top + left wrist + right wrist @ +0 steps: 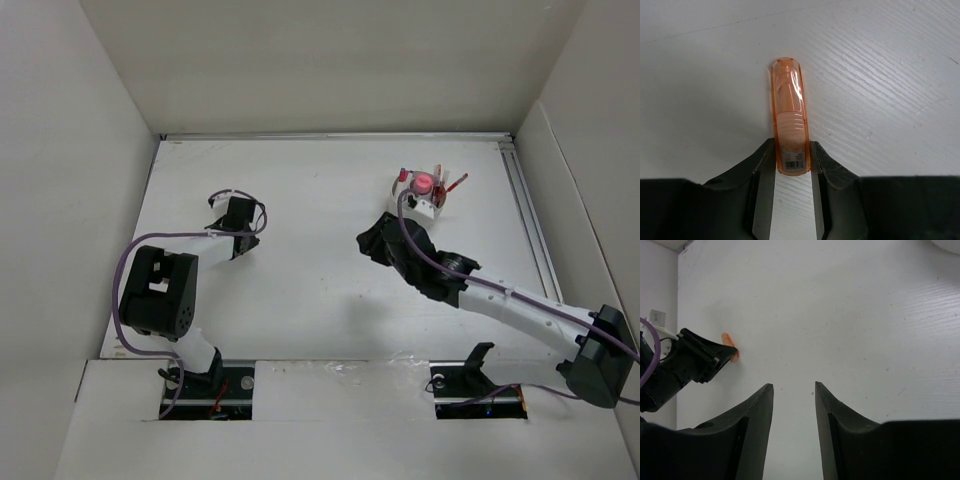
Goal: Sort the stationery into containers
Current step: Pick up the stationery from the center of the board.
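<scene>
A short translucent orange piece of stationery lies flat on the white table. My left gripper is shut on its near end, with a fingertip pressed against each side. From above, the left gripper sits at the table's left middle and hides the piece. The right wrist view shows the orange piece poking out past the left gripper. My right gripper is open and empty over bare table, near the centre. The white container at the back right holds a pink piece and red pens.
Tall white walls enclose the table on the left, back and right. A metal rail runs along the right edge. The right arm's forearm stretches across the near right of the table.
</scene>
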Available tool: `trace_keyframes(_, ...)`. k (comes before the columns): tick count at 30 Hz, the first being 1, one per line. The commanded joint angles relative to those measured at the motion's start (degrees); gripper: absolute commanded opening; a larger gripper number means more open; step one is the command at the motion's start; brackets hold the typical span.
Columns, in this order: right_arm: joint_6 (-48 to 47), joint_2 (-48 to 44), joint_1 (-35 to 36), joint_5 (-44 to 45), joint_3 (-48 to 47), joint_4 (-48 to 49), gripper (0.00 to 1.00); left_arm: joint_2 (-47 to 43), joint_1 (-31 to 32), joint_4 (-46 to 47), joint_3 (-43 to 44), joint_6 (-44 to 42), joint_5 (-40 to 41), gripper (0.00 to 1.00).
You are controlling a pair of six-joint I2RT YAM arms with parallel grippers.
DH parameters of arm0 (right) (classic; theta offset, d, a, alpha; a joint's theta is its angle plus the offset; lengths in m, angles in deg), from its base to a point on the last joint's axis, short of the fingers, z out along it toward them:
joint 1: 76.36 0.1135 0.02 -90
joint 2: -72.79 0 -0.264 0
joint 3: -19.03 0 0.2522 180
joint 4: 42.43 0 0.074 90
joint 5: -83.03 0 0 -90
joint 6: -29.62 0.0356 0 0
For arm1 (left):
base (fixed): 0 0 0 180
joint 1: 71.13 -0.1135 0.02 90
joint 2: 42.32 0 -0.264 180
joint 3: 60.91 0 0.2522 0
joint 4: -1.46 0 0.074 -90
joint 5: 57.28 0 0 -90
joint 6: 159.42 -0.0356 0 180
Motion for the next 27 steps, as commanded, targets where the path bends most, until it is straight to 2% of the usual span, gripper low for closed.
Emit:
trace_keyframes(1, -0.60, 1.30, 0.52, 1.10, -1.07, 2.78, 0.46, -0.75, 0.28, 0.76, -0.92, -0.88, -4.22, 0.05)
trace_keyframes(3, -1.12, 1.92, 0.52, 0.40, -1.59, 2.78, 0.52, -2.68, 0.28, 2.35, -1.71, -1.58, -6.68, 0.01)
trace_keyframes(8, -2.18, 5.26, -0.62, -3.37, -3.26, 2.78, 0.65, -7.25, 2.30, 9.19, -3.91, -3.43, -18.10, 0.01)
trace_keyframes(13, -2.18, 7.20, -3.52, -12.07, -4.32, 5.33, 0.72, -8.40, 9.77, 12.19, -3.92, -4.05, -22.24, 0.03)
trace_keyframes(19, -2.18, 7.73, -6.16, -16.55, -4.32, 7.26, 0.72, -9.45, 9.78, 20.44, -7.07, -3.52, -31.64, 0.07)
trace_keyframes(27, -1.13, 14.22, -7.57, -23.68, -5.72, 12.35, 0.73, -8.40, 9.78, 24.33, -8.93, -4.05, -37.19, 0.08)
